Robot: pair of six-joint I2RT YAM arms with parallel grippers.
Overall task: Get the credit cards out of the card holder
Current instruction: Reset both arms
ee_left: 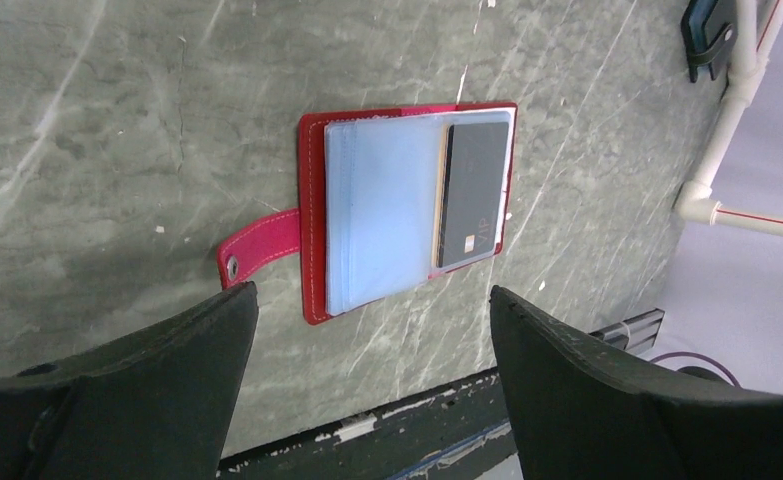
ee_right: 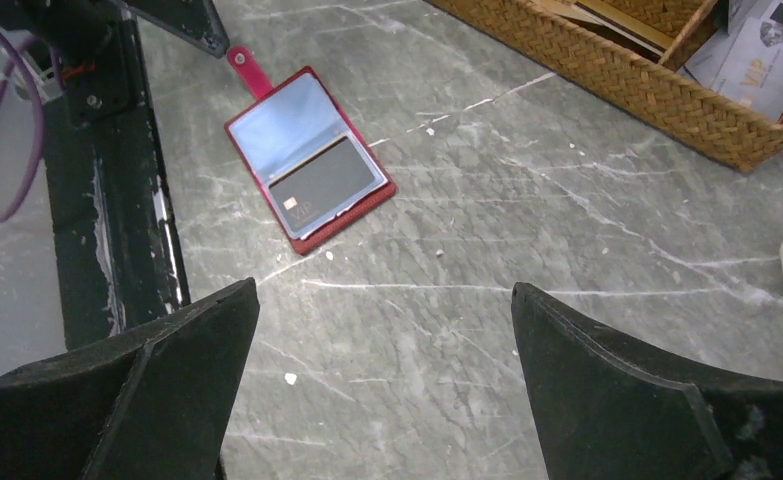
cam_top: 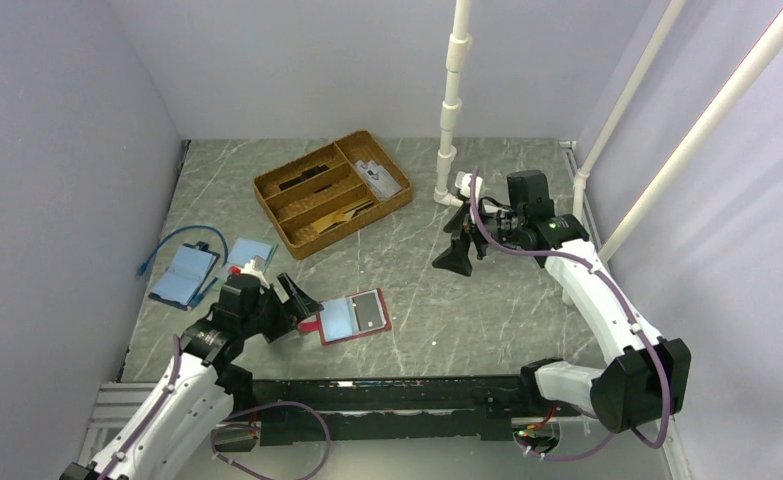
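Observation:
The red card holder (cam_top: 329,330) lies open near the table's front edge, its snap tab pointing left. A black credit card (cam_top: 368,310) sits in its right-hand pocket, beside a pale blue pocket page (cam_top: 337,318). My left gripper (cam_top: 302,300) hovers just left of the holder, open and empty. From the left wrist, the holder (ee_left: 312,230) and black card (ee_left: 472,195) lie just ahead of the open left gripper (ee_left: 372,292). My right gripper (cam_top: 457,255) hangs open and empty over the table to the right. Its view shows the holder (ee_right: 367,205) and card (ee_right: 327,180) far ahead of the right gripper (ee_right: 384,288).
A wicker tray (cam_top: 277,205) with compartments stands at the back and holds cards, among them a silver one (cam_top: 382,178). A light-blue booklet case (cam_top: 182,275) and a blue cable (cam_top: 167,243) lie at the left. A white pipe (cam_top: 452,110) rises behind the right gripper.

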